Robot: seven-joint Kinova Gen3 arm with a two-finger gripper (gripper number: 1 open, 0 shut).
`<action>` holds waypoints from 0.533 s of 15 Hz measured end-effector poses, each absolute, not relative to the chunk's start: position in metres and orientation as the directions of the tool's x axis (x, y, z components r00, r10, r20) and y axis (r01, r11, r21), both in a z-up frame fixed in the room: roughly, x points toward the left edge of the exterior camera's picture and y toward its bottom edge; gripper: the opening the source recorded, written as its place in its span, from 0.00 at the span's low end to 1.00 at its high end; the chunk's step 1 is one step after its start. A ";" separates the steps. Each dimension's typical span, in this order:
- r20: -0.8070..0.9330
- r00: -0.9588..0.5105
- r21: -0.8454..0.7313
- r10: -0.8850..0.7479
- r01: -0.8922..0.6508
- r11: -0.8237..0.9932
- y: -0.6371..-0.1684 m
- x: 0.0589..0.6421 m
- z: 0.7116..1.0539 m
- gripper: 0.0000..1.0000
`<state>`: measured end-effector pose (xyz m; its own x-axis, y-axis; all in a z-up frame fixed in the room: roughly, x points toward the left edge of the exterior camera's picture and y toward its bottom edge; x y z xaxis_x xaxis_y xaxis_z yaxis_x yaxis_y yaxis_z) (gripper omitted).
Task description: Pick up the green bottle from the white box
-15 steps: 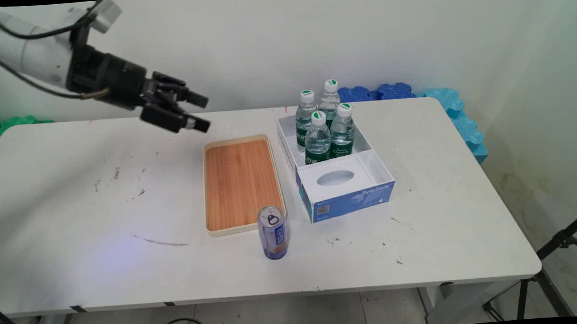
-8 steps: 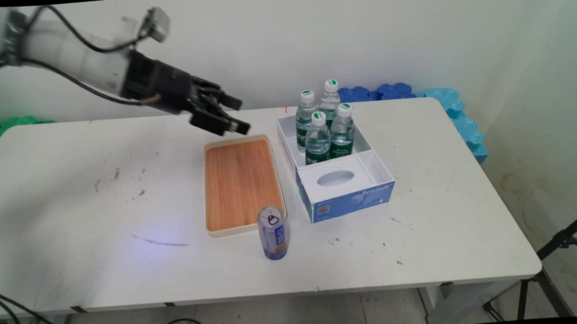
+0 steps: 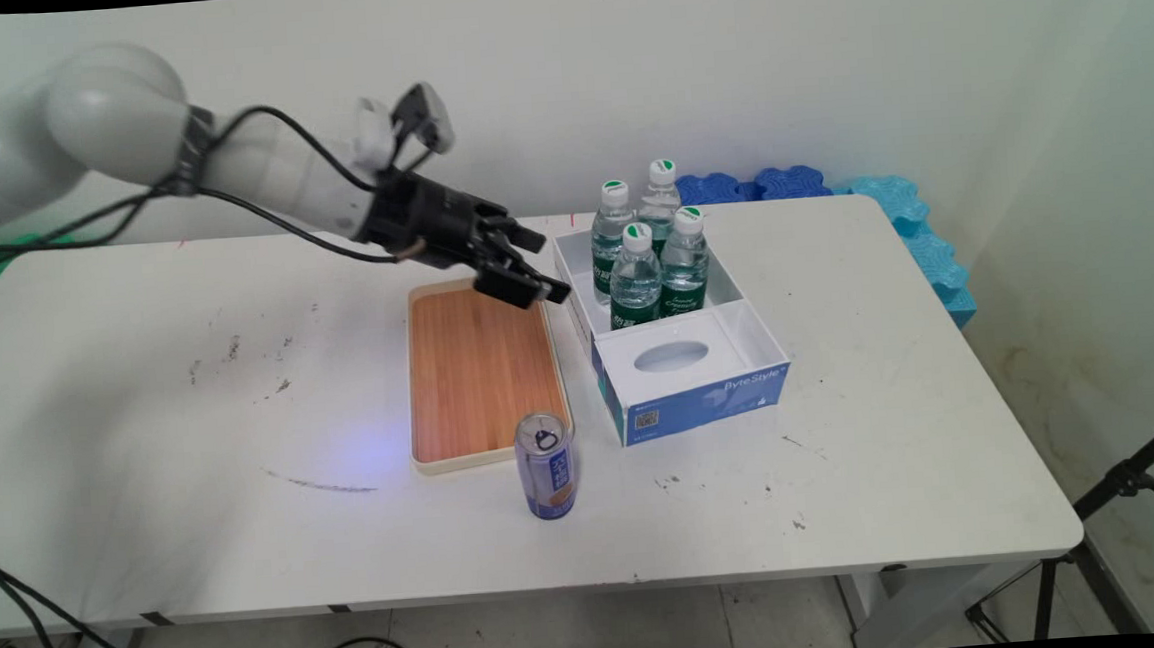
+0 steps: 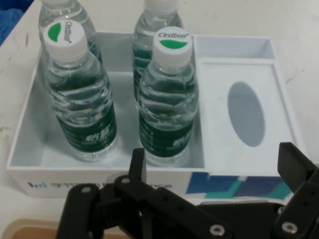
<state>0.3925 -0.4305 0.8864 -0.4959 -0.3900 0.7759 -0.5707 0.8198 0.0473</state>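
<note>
My black gripper (image 3: 546, 266) hangs open and empty over the far right corner of the wooden tray (image 3: 475, 380), its fingers pointing at the white and blue box (image 3: 707, 401). Several water bottles (image 3: 649, 264) with green labels stand upright in the box's far compartment. In the hand view the gripper (image 4: 215, 163) is spread wide just short of the box wall (image 4: 30, 134), facing two near bottles (image 4: 168, 99) with others behind them. A white insert with an oval hole (image 4: 246, 114) fills the other compartment.
A blue drink can (image 3: 546, 466) stands upright on the table by the tray's near right corner. Blue foam pieces (image 3: 890, 205) lie along the far right edge, green ones (image 3: 2, 254) at the far left. A tripod leg (image 3: 1118, 481) stands right of the table.
The arm has swung right and lower, from above the table's far left to the tray's far right corner beside the box. The fingers have stayed open. Nothing on the table moved.
</note>
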 end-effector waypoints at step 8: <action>0.770 -0.509 0.002 -0.384 -0.601 0.799 -0.454 0.359 0.851 1.00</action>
